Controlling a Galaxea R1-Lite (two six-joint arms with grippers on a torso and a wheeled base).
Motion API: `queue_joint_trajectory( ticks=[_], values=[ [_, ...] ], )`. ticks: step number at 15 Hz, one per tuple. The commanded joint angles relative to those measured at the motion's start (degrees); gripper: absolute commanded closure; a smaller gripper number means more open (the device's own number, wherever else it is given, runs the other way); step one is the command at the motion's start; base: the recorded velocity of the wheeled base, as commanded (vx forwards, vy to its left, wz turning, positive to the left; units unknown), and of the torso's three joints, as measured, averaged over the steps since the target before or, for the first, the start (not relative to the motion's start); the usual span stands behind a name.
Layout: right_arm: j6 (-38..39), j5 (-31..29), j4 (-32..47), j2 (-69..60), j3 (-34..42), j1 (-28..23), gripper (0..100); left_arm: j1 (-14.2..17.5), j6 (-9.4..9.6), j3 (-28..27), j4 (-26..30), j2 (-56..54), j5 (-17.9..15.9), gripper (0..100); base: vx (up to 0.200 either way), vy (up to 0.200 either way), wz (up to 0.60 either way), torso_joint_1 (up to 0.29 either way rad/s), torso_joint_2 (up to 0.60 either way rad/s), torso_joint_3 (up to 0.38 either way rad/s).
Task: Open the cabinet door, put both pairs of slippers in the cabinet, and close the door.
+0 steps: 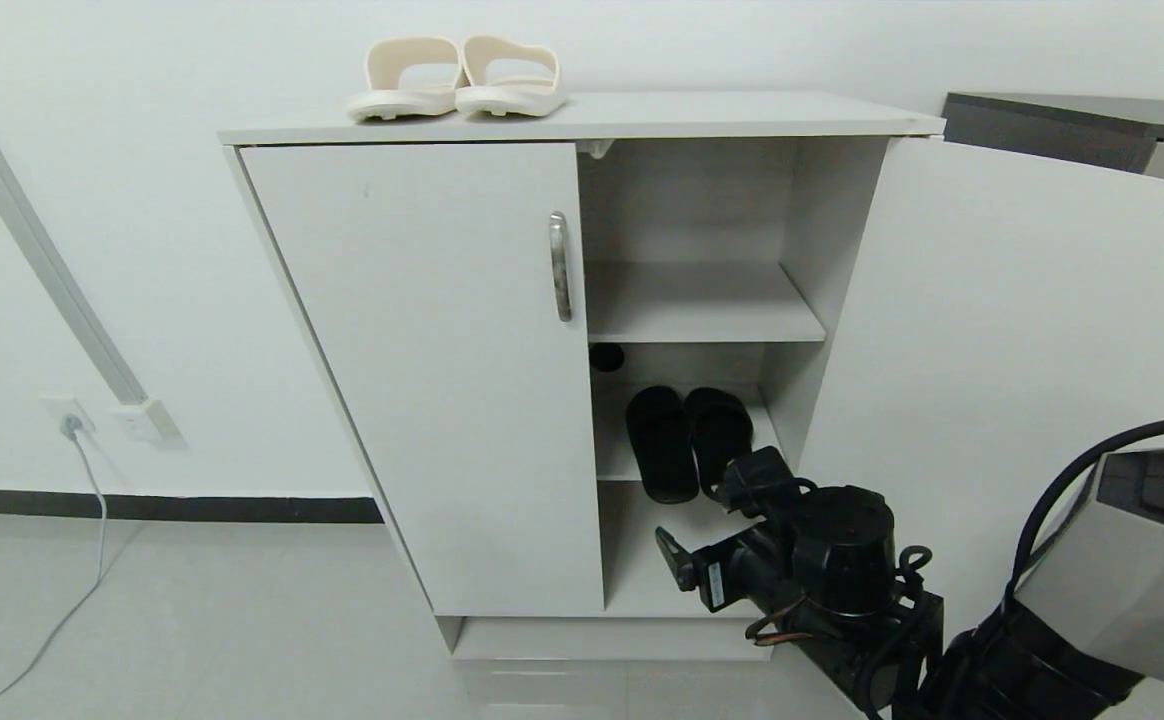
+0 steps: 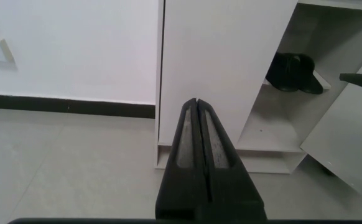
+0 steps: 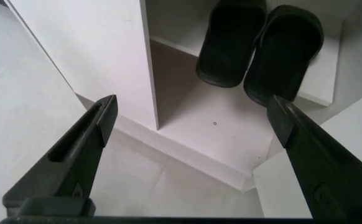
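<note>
The white cabinet (image 1: 742, 112) has its left door (image 1: 422, 370) shut and its right door (image 1: 1022, 330) swung wide open. A cream pair of slippers (image 1: 457, 80) rests on the cabinet top. A black pair of slippers (image 1: 687, 440) lies on the lower shelf, toes hanging over the edge, also seen as black slippers (image 3: 255, 43) and black slippers (image 2: 293, 71). My right gripper (image 1: 710, 522) hangs open and empty just in front of and below them, shown as right gripper (image 3: 192, 106). My left gripper (image 2: 196, 104) is shut on nothing, low over the floor facing the shut door.
The left door's metal handle (image 1: 561, 265) runs along its inner edge. The upper shelf (image 1: 702, 305) is bare. A wall socket with a cable (image 1: 67, 418) sits at the left. Grey furniture (image 1: 1082, 125) stands behind the open door. Tiled floor (image 1: 192, 620) lies open at the left.
</note>
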Motion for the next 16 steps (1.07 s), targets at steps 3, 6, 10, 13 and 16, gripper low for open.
queue_joint_trajectory(
  ticks=[3, 6, 10, 13, 16],
  values=[
    [-0.1, 0.01, -0.48, 0.36, 0.56, 0.03, 0, 0.01, -0.03, 0.01, -0.01, 0.05, 0.04, 100, 0.0, 0.2, 0.0, 0.002, 0.0, 0.009],
    [-0.1, 0.01, -0.48, 0.36, 0.56, 0.03, 0, 0.01, -0.03, 0.01, -0.01, 0.05, -0.05, 100, 0.0, 0.2, 0.0, -0.002, 0.0, 0.009],
    [-0.1, 0.1, -0.92, 0.71, 0.65, 0.03, 0, 0.01, -0.03, 0.01, -0.01, 0.05, 0.04, 100, 0.0, 0.2, 0.0, 0.004, 0.0, 0.001],
    [-0.1, 0.1, -2.15, 0.71, 1.35, 0.03, 0, 0.01, -0.12, 0.01, -0.01, 0.14, 0.04, 100, 0.0, 0.133, 0.0, 0.003, 0.0, -0.002],
    [-0.54, 0.19, -3.03, 0.71, 2.14, 0.03, 0, 0.01, -0.12, 0.01, -0.01, 0.05, 0.04, 100, 0.0, 0.0, 0.0, 0.0, 0.0, 0.0]
  ],
)
